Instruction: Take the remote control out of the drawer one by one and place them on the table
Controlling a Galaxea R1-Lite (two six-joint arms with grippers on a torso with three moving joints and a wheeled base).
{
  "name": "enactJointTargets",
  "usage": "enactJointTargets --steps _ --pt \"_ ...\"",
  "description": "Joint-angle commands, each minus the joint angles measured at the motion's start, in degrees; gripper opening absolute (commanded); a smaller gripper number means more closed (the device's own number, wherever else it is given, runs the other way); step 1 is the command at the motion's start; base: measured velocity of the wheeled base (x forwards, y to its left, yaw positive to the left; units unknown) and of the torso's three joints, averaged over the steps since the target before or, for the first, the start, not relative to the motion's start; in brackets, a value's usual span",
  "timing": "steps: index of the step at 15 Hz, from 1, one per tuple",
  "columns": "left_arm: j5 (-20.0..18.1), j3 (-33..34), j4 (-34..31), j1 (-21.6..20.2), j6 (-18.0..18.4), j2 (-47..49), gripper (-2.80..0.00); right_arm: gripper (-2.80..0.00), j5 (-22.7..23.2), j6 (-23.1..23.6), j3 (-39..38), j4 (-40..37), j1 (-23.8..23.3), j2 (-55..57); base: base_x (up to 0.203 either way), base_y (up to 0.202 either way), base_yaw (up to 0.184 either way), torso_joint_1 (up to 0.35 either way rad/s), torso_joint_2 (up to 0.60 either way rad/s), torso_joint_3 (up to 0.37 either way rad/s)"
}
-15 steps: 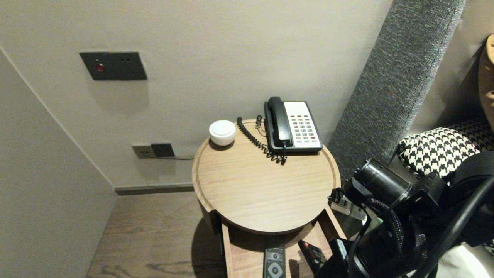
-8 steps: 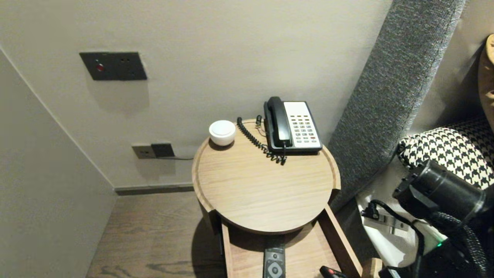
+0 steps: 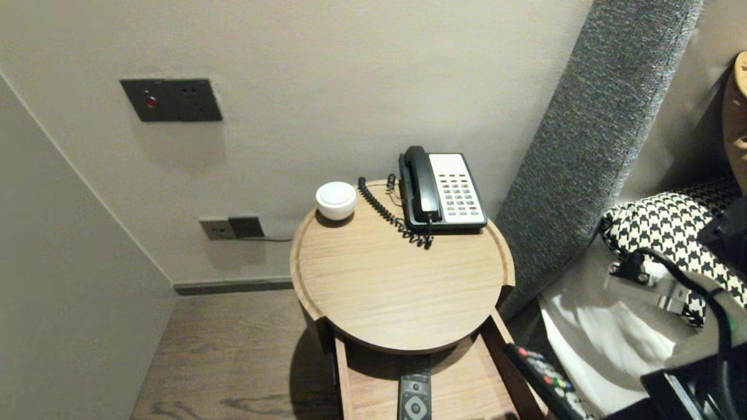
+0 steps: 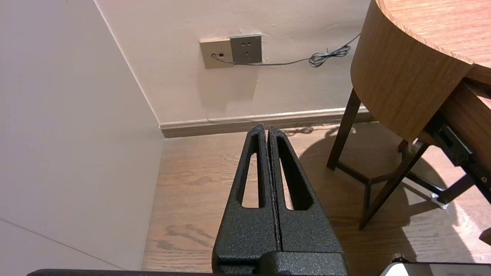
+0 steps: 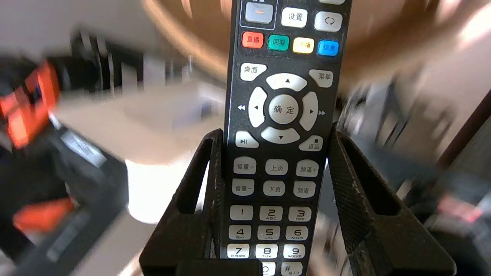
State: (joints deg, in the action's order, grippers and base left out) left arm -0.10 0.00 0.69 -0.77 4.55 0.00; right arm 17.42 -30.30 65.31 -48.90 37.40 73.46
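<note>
beige walls and a wood floor make a small corner next to a bed, with a round wooden table [image 3: 402, 291] in the middle. the right gripper [image 5: 275, 132] has its 2 fingers about half way apart. they squeeze a black remote [image 5: 277, 153] by its long sides, 1 finger on each side. the remote sticks out past the fingertips, and its buttons face the wrist camera. in the head view it is up in the air, low on the right, just beside the right wall of the open drawer [image 3: 461, 385] and near the white bedding [image 3: 601, 332]. inside the drawer lies the other remote [image 3: 415, 399], flat on the wood. up on the table top, at the back, sits a black and white phone [image 3: 443, 189] with a curly cord [image 3: 388, 216]. a small white bowl [image 3: 336, 200] stands to the left of it. a grey headboard [image 3: 595, 134] leans up on the right, with a checked pillow [image 3: 671, 227] below it. the left gripper [image 4: 267, 130] is shut tight with nothing in it. it hangs low over the floor, well apart from the table legs.
</note>
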Motion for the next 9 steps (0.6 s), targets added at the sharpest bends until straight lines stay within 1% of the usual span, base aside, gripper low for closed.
enactJointTargets --steps 1,3,5,6,7,9 --pt "-0.08 0.0 0.01 -0.02 0.02 -0.14 -2.8 -2.8 -2.64 0.18 5.21 1.22 -0.12 2.14 0.0 0.0 0.0 0.0 0.0 0.0" --pt "0.01 0.0 0.02 -0.02 0.02 -0.11 -2.8 -2.8 -7.04 0.71 7.83 3.03 -0.13 5.65 0.0 0.0 0.0 0.0 0.0 0.0" --pt "-0.03 0.0 0.06 -0.02 0.02 -0.15 -2.8 -2.8 -13.33 1.35 9.06 5.68 -0.06 9.28 0.0 0.0 0.0 0.0 0.0 0.0" --pt "-0.03 0.0 0.01 -0.02 0.02 -0.13 -2.8 -2.8 -16.74 1.57 9.44 7.94 0.0 11.31 0.0 0.0 0.0 0.0 0.0 0.0" --pt "0.0 0.0 0.02 -0.02 0.02 -0.09 -2.8 -2.8 -19.02 1.81 9.93 10.69 0.03 12.75 0.0 0.0 0.0 0.0 0.0 0.0" --pt "-0.08 0.0 0.07 -0.02 0.02 -0.09 -2.8 -2.8 -19.71 2.94 12.11 12.5 0.6 15.64 0.0 0.0 0.0 0.0 0.0 0.0"
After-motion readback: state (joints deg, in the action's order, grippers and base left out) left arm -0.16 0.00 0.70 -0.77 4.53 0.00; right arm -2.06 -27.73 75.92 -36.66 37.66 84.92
